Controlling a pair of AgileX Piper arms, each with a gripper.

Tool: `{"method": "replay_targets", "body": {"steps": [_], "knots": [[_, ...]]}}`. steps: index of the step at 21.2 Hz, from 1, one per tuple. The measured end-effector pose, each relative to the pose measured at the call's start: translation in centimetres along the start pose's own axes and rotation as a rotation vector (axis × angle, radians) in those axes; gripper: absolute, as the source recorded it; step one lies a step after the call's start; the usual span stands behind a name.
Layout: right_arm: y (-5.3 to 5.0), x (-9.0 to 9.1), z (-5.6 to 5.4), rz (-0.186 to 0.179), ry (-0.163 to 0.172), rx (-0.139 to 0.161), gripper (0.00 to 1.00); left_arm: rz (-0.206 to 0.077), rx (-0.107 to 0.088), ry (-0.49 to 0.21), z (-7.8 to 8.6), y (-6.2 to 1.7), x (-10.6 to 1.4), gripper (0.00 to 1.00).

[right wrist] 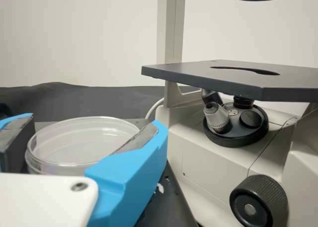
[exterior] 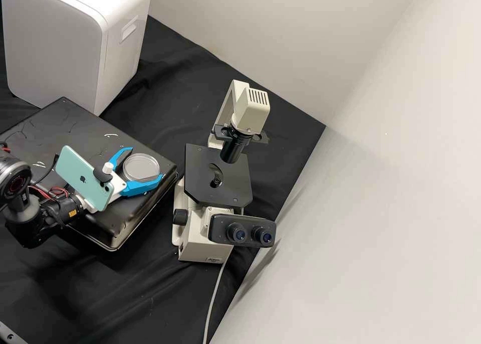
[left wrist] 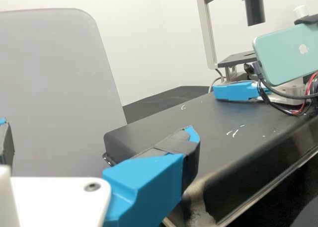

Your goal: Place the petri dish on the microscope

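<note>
High view: right gripper (exterior: pixel 146 162) looks closed on the clear round plastic petri dish (exterior: pixel 141 167), one blue finger (exterior: pixel 143 187) on each side of the rim. The dish is over the corner of the glossy black hard case (exterior: pixel 70 128) nearest the beige inverted microscope (exterior: pixel 195 233), just beside it. Can't tell from this angle whether the dish is lifted or resting on the lid. The flat black stage plate (exterior: pixel 200 158) has nothing on it. Its slot (exterior: pixel 216 169) sits under the black condenser tube (exterior: pixel 231 146).

Left wrist view: left gripper (left wrist: pixel 99 130) is spread open with nothing between the fingers. It sits at the other end of the case, by the white boxy appliance (left wrist: pixel 49 88), well apart from the dish.

Right wrist view: the dish is between this arm's own fingers, with a grey pad (right wrist: pixel 136 140) against the rim. The stage plate sits higher than the dish rim, with the objective turret (right wrist: pixel 233 120) beneath it.

Step in hand, my read: lift and carry to the stage.
- Squeeze lightly, since the walls are likely thin plastic.
- Raise straight up above stage height before going sideways, or the rim probably clips the plate edge.
- Come in under the condenser, keep the dish level, centre it over the slot, and seat it flat before letting go.

Orientation: the dish lies flat, open side up, axis vertical. It's round, so there's no long axis and rotation in the grip doesn't matter.
</note>
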Motion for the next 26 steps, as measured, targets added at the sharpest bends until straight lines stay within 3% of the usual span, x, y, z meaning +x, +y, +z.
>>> {"method": "replay_targets", "body": {"steps": [12,14,18,23,26], "knots": [[0.1,0.0,0.0,0.001,0.005,0.007,0.0,0.0,0.0,-0.007,0.1,0.0,0.0,1.0],[0.3,0.0,-0.2,0.006,0.011,0.025,0.0,0.0,0.0,-0.007,0.1,0.0,0.0,1.0],[0.7,-0.6,-0.6,0.002,0.036,0.058,0.0,0.0,0.0,-0.007,0.1,0.0,0.0,1.0],[1.7,-1.7,-1.3,0.006,0.063,0.064,0.0,0.0,0.0,-0.007,0.1,0.0,0.0,1.0],[2.0,-2.3,-1.3,0.0,0.054,0.066,0.0,0.0,0.0,-0.007,0.1,0.0,0.0,1.0]]}}
